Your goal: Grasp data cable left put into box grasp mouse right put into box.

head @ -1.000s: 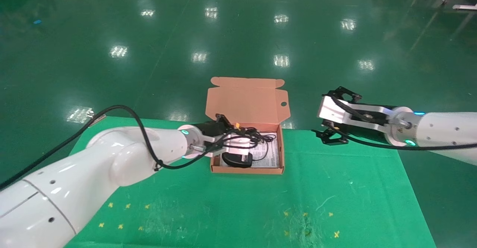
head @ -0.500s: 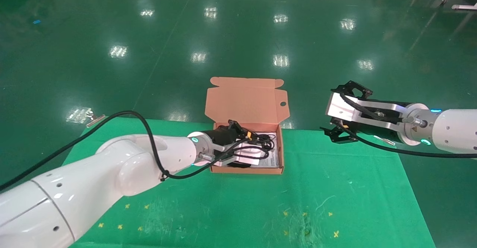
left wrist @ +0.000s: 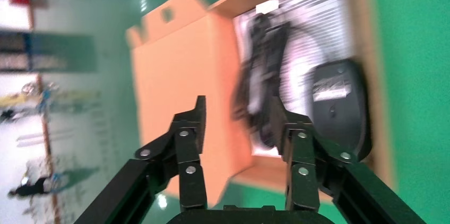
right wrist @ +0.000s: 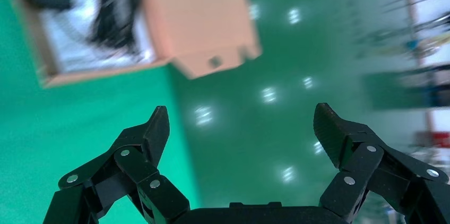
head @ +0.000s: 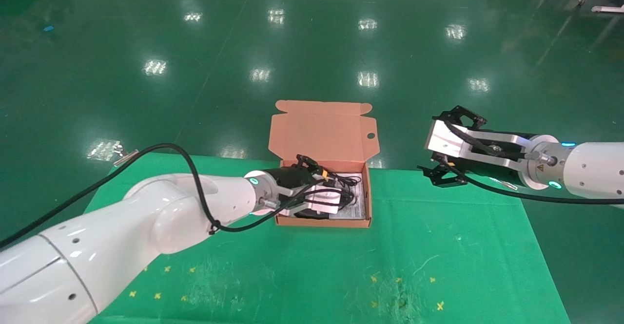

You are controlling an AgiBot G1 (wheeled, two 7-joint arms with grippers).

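Note:
The box stands open at the table's far edge, lid flap upright. The data cable lies inside on the white sheet. The mouse lies at the box's front, partly hidden under my left gripper. In the left wrist view my left gripper is open above the box's left side, with the cable beside one finger and the mouse just past it. My right gripper is open and empty to the right of the box; it also shows in the right wrist view.
The green table cloth carries small yellow cross marks near its front. The table's far edge runs right behind the box, with shiny green floor beyond. In the right wrist view the box shows far off.
My left gripper has risen and opened a little, and the cable now lies in the box. My right arm has risen a little.

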